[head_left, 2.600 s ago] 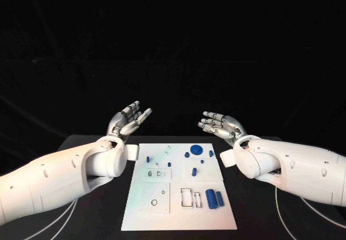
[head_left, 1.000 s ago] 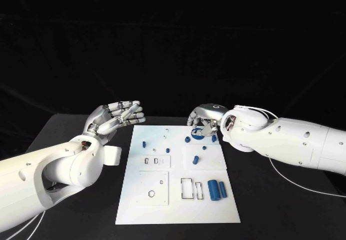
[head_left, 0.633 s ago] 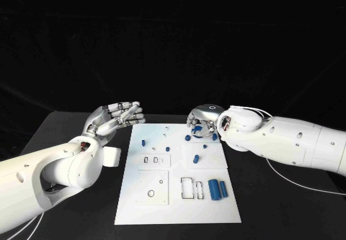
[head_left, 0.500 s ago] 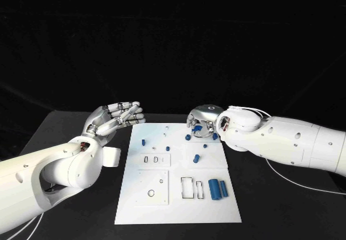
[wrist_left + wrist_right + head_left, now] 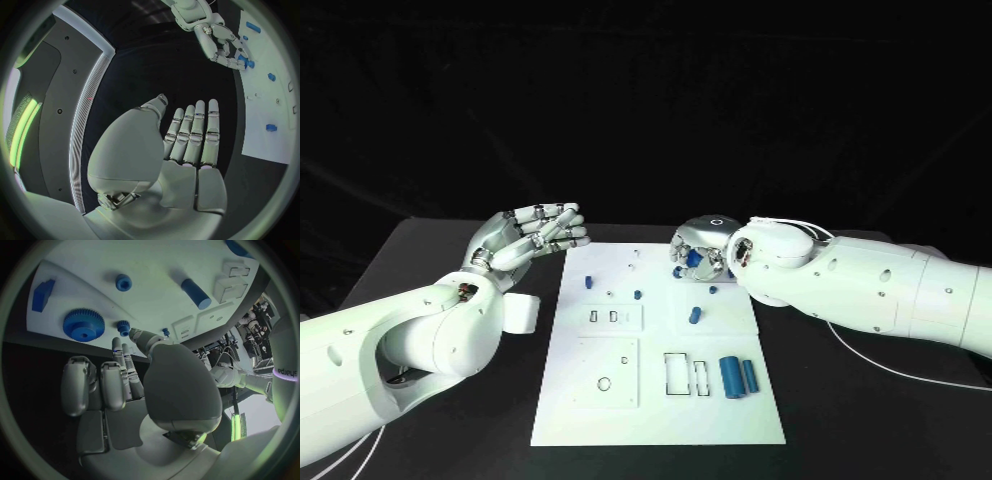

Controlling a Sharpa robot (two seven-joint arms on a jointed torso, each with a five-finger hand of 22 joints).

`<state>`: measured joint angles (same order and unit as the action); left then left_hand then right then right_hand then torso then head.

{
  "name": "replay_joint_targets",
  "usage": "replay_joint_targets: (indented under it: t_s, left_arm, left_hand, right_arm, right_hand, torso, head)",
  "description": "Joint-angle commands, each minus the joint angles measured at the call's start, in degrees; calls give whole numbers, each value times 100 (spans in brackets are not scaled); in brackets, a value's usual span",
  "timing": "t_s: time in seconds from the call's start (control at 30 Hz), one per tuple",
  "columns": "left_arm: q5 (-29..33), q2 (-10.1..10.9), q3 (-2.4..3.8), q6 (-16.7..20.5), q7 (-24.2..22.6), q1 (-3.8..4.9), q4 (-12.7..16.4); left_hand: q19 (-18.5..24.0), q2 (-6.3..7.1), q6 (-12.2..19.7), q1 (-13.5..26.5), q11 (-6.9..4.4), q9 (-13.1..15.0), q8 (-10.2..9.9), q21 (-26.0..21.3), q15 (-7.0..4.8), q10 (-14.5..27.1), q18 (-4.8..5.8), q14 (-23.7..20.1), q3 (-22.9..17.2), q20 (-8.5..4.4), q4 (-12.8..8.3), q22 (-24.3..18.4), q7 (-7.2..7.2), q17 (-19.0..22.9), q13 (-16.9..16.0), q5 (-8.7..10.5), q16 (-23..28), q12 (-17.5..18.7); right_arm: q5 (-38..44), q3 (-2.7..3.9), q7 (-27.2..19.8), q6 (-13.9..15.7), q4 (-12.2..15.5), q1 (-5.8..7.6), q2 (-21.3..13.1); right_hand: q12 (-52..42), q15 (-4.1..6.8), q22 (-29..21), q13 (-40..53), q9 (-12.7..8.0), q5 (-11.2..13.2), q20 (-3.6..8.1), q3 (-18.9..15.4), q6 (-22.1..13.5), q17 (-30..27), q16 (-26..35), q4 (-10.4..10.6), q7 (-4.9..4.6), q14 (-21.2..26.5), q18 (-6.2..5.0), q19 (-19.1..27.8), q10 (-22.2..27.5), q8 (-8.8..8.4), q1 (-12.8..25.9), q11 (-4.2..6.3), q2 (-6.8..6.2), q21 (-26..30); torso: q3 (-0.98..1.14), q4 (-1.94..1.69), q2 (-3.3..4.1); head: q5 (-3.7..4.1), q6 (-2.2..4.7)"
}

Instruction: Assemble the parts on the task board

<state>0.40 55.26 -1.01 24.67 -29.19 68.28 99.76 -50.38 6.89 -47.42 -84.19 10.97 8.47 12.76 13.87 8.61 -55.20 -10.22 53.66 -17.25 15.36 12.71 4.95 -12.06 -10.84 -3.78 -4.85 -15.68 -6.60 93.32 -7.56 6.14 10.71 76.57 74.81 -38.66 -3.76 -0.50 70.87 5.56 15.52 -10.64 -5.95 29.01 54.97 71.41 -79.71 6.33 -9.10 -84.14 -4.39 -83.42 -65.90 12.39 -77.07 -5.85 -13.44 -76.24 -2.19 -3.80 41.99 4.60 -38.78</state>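
The step now looks like picking up a part. The right hand [image 5: 700, 250] is low over the board [image 5: 661, 400] at about 1 o'clock, right where the big gear [image 5: 83, 325] lies flat. Its fingers [image 5: 119, 352] are apart and reach toward the gear and a small gear [image 5: 124, 326] beside it, but they hold nothing that I can see. The left hand [image 5: 531, 235] is up in the air off the board at about 10 o'clock, open and holding nothing. Two rods [image 5: 731, 377] lie at 4 o'clock, not touched. Next, I think the right hand must close its fingers around a gear's edge and lift it straight up, then find its peg.
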Motion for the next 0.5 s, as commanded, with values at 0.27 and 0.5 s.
replay_joint_targets:
  t_s: [0.27,0.5]
  left_arm:
    - [-34,25,9,-112,6,16,32]
    - [-34,36,9,-113,11,19,36]
  left_hand:
    - [-39,65,4,21,34,-9,-30,26,18,6,-36,15,-40,-15,-9,-8,-227,-7,6,28,20,33]
    - [-41,67,9,27,37,-11,-35,25,20,11,-36,15,-41,-15,-9,-10,-232,-9,7,30,22,40]
  right_arm:
    - [95,-5,17,-209,-72,-36,47]
    - [96,-7,8,-214,-119,-45,72]
  right_hand:
    - [-11,-49,46,4,22,-26,-6,29,19,11,-36,33,-46,-270,81,-44,35,13,-21,-1,-35,-66]
    - [-24,-49,101,11,48,-29,-14,52,63,24,-59,50,-43,-268,87,-44,13,38,-16,2,6,-109]
  torso:
    - [-12,-18,30]
    - [-12,-28,39]
  head:
    - [11,-24]
    - [10,-29]
